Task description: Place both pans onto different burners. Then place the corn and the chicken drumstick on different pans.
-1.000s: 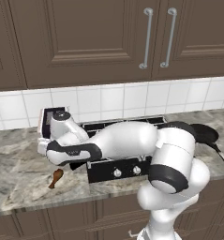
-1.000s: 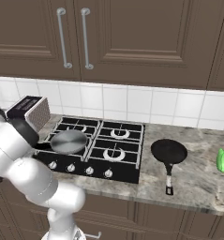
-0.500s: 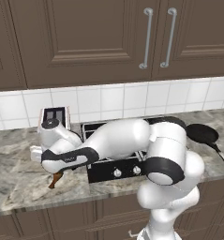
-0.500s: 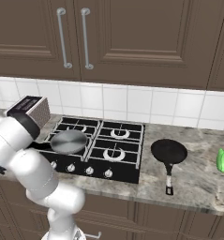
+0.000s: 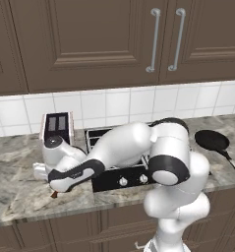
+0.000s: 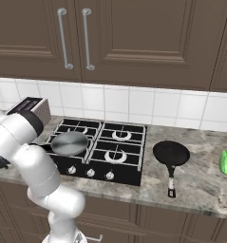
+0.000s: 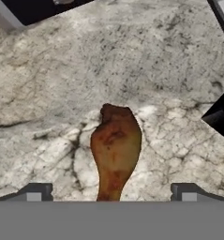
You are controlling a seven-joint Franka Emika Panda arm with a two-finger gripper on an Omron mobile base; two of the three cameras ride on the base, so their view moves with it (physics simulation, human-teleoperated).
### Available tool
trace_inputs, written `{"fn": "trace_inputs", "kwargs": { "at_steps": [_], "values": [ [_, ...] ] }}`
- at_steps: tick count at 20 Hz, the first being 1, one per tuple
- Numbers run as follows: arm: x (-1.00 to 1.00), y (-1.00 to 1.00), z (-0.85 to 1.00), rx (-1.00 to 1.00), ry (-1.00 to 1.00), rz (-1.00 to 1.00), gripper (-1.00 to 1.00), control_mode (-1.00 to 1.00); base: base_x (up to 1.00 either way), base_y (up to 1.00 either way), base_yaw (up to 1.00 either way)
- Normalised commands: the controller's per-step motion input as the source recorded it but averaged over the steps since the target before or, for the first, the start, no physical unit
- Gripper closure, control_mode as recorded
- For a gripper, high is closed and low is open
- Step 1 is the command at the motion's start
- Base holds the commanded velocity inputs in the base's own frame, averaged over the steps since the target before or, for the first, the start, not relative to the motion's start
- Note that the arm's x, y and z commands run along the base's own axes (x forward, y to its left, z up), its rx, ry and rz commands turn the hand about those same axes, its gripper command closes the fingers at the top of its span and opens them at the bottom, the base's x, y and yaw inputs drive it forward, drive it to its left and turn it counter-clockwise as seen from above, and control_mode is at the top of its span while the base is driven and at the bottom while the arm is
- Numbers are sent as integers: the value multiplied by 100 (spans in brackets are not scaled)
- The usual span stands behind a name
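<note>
Gripper (image 7: 111,192) is spread wide, nothing pinched, with the two dark fingertips (image 7: 34,192) sitting out to either side of the chicken drumstick (image 7: 115,150) in the hand view. The drumstick lies flat on the marble counter (image 7: 146,79), straight ahead of the gripper and centred in the gap. Its long axis runs away from the hand: the thin bone end points back between the tips, the fat meaty end sits farther out. So the fingers straddle it across its narrow width, which looks like the right way to close on it, to me anyway. Relative to the hob (image 6: 98,144), the drumstick is off its left end on the bare counter, in front of the toaster (image 5: 56,128). The silvery pan (image 6: 70,142) sits on the hob's front-left burner, so it's the short hop. The black pan (image 6: 171,153) is on the counter right of the hob, not on a burner yet.
</note>
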Motion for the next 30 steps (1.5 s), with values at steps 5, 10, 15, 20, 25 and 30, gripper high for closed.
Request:
{"fn": "trace_inputs", "kwargs": {
  "at_steps": [5, 10, 15, 20, 25, 30],
  "values": [
    [14, 0, -18, 0, -1, -1, -100, -100, 0, 0, 0],
    [30, 1, -16, 0, 0, -2, -100, -100, 0, 0, 0],
    [36, 14, -15, 0, 0, 0, -100, -100, 0, 0, 0],
    [22, 37, -13, 0, 0, 0, -100, -100, 0, 0, 0],
    [1, 48, -20, 0, 0, 0, -100, -100, 0, 0, 0],
    [0, 44, -42, 0, 0, 0, -100, -100, 0, 0, 0]
  ]
}}
